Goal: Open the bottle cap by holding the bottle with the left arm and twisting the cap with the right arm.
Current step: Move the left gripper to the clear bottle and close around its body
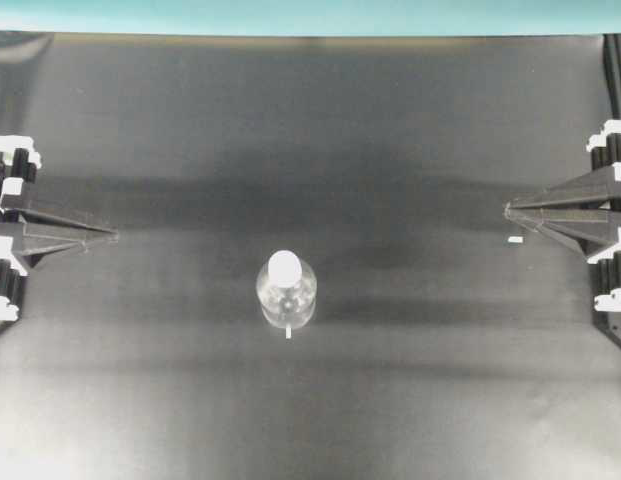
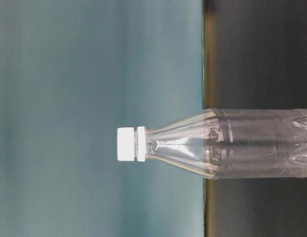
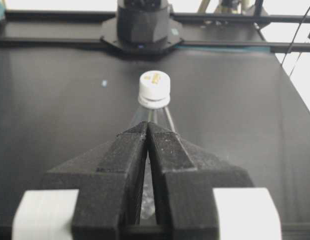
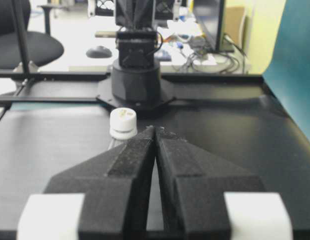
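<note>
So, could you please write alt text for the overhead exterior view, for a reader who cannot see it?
A small clear plastic bottle with a round white cap stands upright near the middle of a black table. The left black gripper and the right black gripper rest shut at opposite edges, both pointing inward and far from the bottle.

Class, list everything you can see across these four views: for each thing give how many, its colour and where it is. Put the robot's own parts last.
bottle: one, clear plastic, upright near the middle of the table, touched by nothing.
bottle cap: one, white, on the bottle's neck.
tape scraps: two, white, one near the right gripper's tip, one by the bottle's base.
table: one, black, under everything.
backdrop: one, teal, behind the table's far edge.
left gripper: one, black with white pads, at the left edge, shut, empty.
right gripper: one, black with white pads, at the right edge, shut, empty.
</note>
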`<act>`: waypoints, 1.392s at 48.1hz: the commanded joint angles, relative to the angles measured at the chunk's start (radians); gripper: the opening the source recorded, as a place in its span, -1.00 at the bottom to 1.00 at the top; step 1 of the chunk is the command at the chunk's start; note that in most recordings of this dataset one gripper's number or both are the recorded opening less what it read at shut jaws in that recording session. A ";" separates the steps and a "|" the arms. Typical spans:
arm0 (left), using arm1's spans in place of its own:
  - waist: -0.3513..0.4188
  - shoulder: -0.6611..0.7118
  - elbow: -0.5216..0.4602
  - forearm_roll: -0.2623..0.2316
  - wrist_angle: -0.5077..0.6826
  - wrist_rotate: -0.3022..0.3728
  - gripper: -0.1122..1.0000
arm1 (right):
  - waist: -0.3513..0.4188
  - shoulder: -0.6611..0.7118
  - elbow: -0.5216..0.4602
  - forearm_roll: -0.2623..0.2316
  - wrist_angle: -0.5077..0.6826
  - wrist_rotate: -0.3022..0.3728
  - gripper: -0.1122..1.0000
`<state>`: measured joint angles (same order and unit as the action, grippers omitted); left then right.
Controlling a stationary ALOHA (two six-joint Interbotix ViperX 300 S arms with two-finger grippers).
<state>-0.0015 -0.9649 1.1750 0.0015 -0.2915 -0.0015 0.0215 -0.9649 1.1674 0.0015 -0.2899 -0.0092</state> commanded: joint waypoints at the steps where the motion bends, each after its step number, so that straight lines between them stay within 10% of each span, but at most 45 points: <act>1: -0.003 0.046 -0.055 0.044 -0.017 0.005 -0.54 | -0.029 0.017 -0.008 0.003 -0.005 0.015 -0.75; 21: -0.009 0.244 -0.160 0.044 -0.195 0.008 -0.47 | -0.035 0.175 -0.161 0.034 0.327 0.021 -0.79; 38: -0.017 0.462 -0.259 0.044 -0.308 -0.012 0.95 | -0.044 0.209 -0.206 0.034 0.413 0.018 -0.79; 67: -0.026 0.890 -0.351 0.044 -0.609 -0.051 0.94 | -0.060 0.190 -0.206 0.041 0.439 0.044 -0.79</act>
<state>-0.0215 -0.1058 0.8437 0.0430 -0.8836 -0.0476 -0.0169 -0.7747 0.9863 0.0399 0.1503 0.0138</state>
